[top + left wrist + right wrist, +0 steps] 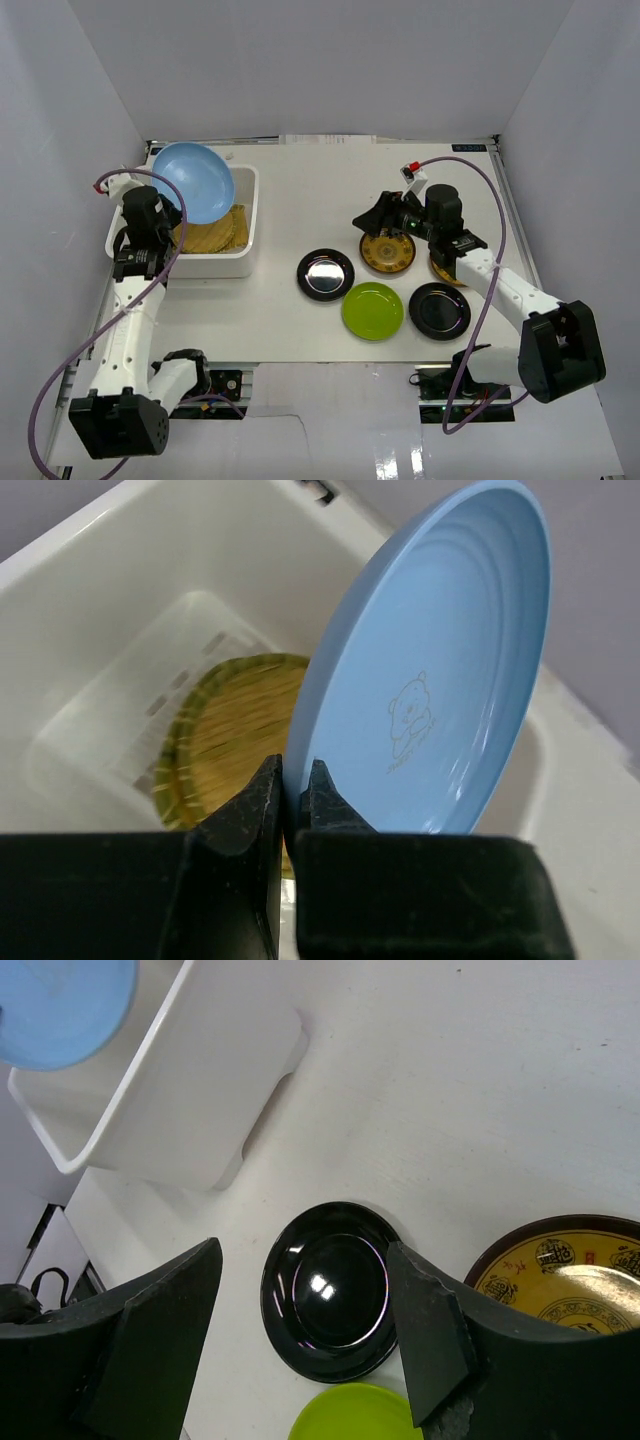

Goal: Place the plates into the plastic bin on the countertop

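Where the left claw bites: left gripper (292, 780) clenched on the lower rim of the light blue plate (430, 680), which stands on edge, tilted, over the plastic bin (150, 560).
Blue plate, handling: likely light, stiff and smooth; a thin rim pinch may let it swing or slip.
Bin floor: yellow bamboo plate (240, 720) lies flat.
Right claw: right gripper (300, 1260) released, jaws wide, empty, glossy black plate (325, 1290) framed between its fingers.
Countertop (300, 190): lime green plate (372, 310), gold-patterned plate (390, 252) and second black plate (439, 310) wait nearby.
Black plate, handling: probably slick; the raised rim looks the only hold.
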You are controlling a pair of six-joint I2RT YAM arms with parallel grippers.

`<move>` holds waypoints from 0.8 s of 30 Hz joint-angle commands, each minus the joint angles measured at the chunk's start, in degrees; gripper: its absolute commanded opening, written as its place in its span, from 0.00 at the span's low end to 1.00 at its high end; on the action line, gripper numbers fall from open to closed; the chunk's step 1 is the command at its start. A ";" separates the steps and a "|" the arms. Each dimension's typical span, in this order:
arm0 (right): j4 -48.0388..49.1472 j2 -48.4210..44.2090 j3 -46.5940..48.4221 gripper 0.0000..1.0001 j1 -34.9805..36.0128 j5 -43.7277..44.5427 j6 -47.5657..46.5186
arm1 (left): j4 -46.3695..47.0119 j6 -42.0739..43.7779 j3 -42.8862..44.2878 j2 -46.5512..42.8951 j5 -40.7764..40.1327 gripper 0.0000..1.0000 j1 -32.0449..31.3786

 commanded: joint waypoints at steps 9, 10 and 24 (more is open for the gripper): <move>1.25 -4.11 -2.72 0.73 0.88 2.06 -1.80 | 1.33 -0.99 -5.30 10.11 -1.38 0.06 6.31; 0.90 -4.20 -2.63 0.73 0.79 2.58 -2.15 | 1.24 -0.91 -5.22 10.64 -0.94 0.13 6.31; -6.22 -4.55 -0.26 0.68 0.70 18.21 -6.55 | 3.70 1.55 3.58 3.89 12.68 0.98 6.22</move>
